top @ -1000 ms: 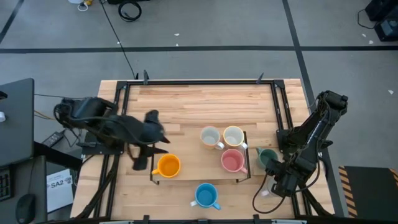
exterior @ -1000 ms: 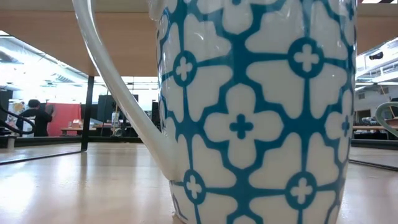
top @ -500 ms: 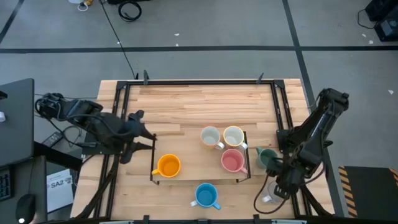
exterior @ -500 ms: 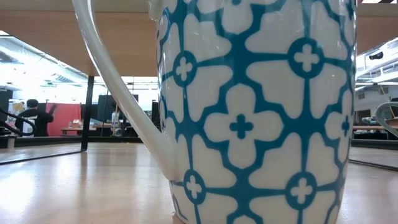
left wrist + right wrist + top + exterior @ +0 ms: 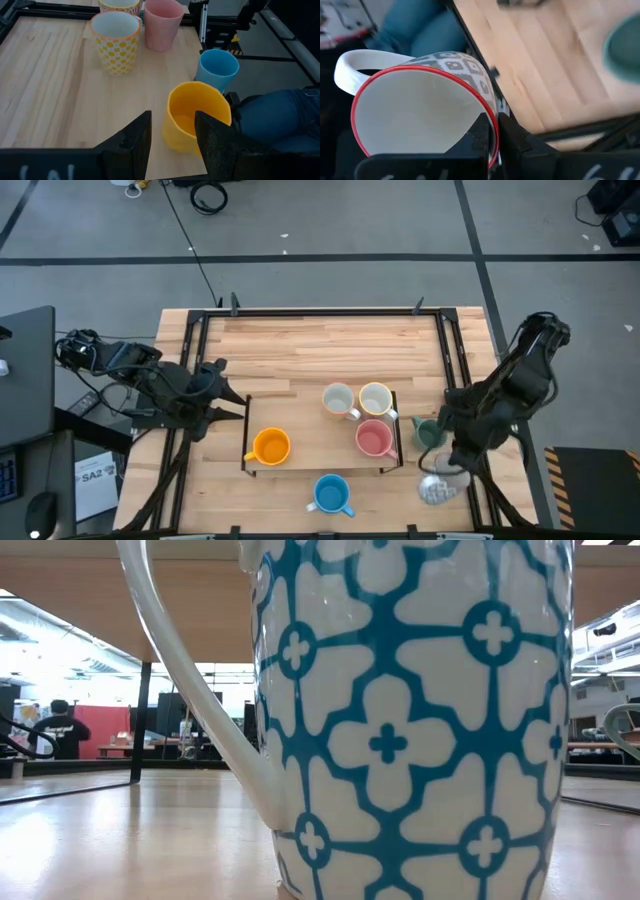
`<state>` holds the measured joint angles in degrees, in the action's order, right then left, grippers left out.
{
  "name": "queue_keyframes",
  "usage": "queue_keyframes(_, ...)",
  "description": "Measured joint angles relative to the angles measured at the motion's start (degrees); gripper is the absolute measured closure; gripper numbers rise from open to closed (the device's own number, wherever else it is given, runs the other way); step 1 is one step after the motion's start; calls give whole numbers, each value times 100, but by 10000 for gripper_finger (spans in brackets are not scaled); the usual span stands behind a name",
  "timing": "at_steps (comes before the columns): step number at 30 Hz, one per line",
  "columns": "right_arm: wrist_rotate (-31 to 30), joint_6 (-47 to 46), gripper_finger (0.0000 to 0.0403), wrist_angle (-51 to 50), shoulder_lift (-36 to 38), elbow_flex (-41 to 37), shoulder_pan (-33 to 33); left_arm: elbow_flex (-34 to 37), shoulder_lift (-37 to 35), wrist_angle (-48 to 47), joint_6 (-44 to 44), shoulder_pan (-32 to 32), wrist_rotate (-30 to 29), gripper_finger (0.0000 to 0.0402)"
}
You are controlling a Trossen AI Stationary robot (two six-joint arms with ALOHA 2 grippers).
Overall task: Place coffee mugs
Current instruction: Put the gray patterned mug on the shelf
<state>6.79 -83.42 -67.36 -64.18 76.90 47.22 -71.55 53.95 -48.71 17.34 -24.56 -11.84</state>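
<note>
Now a red-rimmed patterned mug (image 5: 420, 107), pinched by its rim in the right gripper (image 5: 447, 476), has been lifted over the table's (image 5: 330, 345) right front part for placing, while the left gripper (image 5: 222, 398), drawn back from the orange mug (image 5: 270, 446), is held part-open and empty.

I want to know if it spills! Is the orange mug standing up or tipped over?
Standing up. The orange mug shows its round open mouth from above, and looks empty.

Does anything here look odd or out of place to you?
Yes. The blue-patterned mug stands so close to the low camera that it blocks that view.
</note>
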Motion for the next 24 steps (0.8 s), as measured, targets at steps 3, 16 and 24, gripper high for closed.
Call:
queue_keyframes(3, -245, 424, 378, -219, -8, 439, -244, 0, 0, 64, -2, 0, 2, 246)
queue_keyframes(16, -256, 3734, 378, -314, -752, 2002, -2169, 0, 0, 98, 0, 0, 0, 246)
queue_keyframes(24, 713, 6473, 378, -248, -2144, 3633, -3627, 0, 0, 239, 0, 0, 0, 246)
